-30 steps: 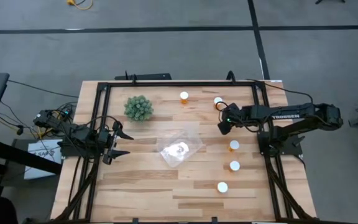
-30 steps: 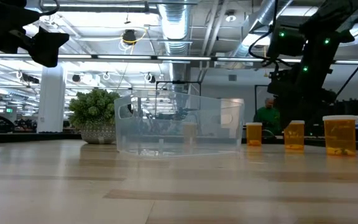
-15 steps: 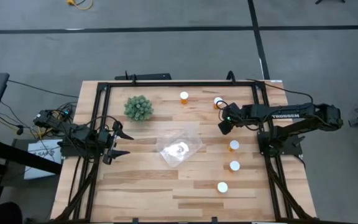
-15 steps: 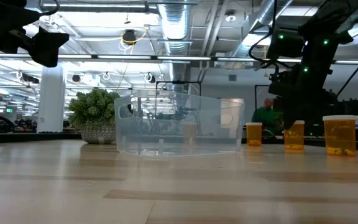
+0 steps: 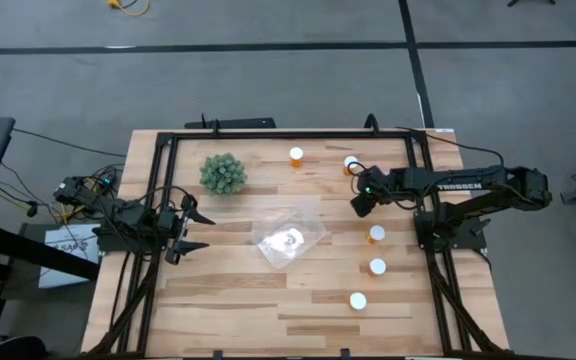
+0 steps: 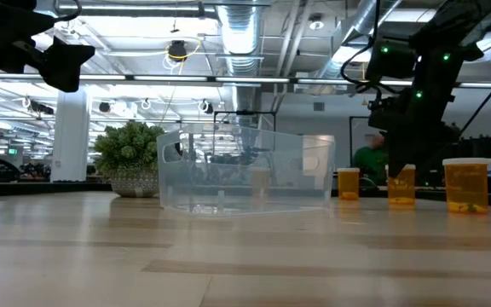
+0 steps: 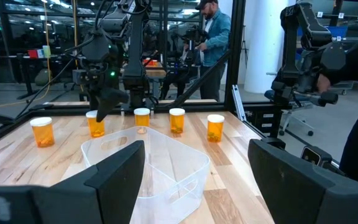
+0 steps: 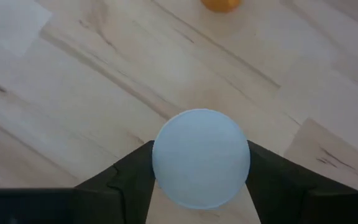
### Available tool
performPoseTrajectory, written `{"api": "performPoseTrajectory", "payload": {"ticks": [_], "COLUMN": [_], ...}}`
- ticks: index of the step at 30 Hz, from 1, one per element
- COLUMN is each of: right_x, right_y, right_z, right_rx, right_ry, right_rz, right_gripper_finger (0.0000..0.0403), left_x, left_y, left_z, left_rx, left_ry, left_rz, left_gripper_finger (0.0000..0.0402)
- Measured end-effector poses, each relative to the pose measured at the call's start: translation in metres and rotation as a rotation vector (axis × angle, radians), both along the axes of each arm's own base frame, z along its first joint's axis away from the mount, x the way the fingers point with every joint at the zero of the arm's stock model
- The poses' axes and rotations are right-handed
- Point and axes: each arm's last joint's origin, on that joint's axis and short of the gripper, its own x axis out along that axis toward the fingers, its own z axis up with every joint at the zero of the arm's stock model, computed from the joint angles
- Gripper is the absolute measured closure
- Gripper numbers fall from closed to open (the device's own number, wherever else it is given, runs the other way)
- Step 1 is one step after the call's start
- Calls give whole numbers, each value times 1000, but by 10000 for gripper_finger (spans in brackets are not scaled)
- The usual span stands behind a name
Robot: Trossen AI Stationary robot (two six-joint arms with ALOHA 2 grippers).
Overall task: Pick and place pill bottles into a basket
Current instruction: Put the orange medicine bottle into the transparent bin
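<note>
Your right end effector (image 5: pixel 359 199) sits over the far right part of the desk (image 5: pixel 228 300), and its wrist view shows both fingers (image 8: pixel 126 177) flanking the white cap of a bottle (image 8: pixel 201 157). The fingers lie right at the cap's edges, but you cannot tell from these views whether they actually clamp it or only straddle it. In the low view that bottle (image 6: pixel 401 186) stands upright on the desk under the dark arm.

Your left end effector (image 5: pixel 190 230) waits at the left edge of the desk, fingers spread wide and holding nothing.

The basket (image 5: pixel 289 238) lies near the desk's middle, with nothing inside it. The other bottles stand upright on the wood: one at the far edge (image 5: pixel 296 156), one just beyond the right end effector (image 5: pixel 351 163), and three in a line down the right side (image 5: pixel 376 234), (image 5: pixel 377 267), (image 5: pixel 358 300).

A green plant (image 5: pixel 223 174) sits at the far left, well apart from the basket. A person (image 7: pixel 213 31) stands in the room beyond the desk.
</note>
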Motion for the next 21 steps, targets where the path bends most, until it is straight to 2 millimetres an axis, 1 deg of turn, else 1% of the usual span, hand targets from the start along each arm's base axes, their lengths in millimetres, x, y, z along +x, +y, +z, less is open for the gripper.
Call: {"api": "performPoseTrajectory", "payload": {"ticks": [5,9,13,18,21], "right_x": [6,18,37,57,65], "right_y": [0,0,3,10,13], "right_z": [6,19,41,76,96], "right_rx": [10,23,40,-3,-43], "right_ry": [-49,-145,-304,-492,-568], "right_rz": [22,77,173,280,329], "right_gripper_finger": [210,205,190,209,211], "left_x": [0,0,0,0,0], "left_y": [0,0,0,0,0], "left_z": [0,0,0,0,0], "left_rx": [0,0,0,0,0], "left_ry": [0,0,0,0,0], "left_rz": [0,0,0,0,0], "left_gripper_finger": [125,125,125,125,125]}}
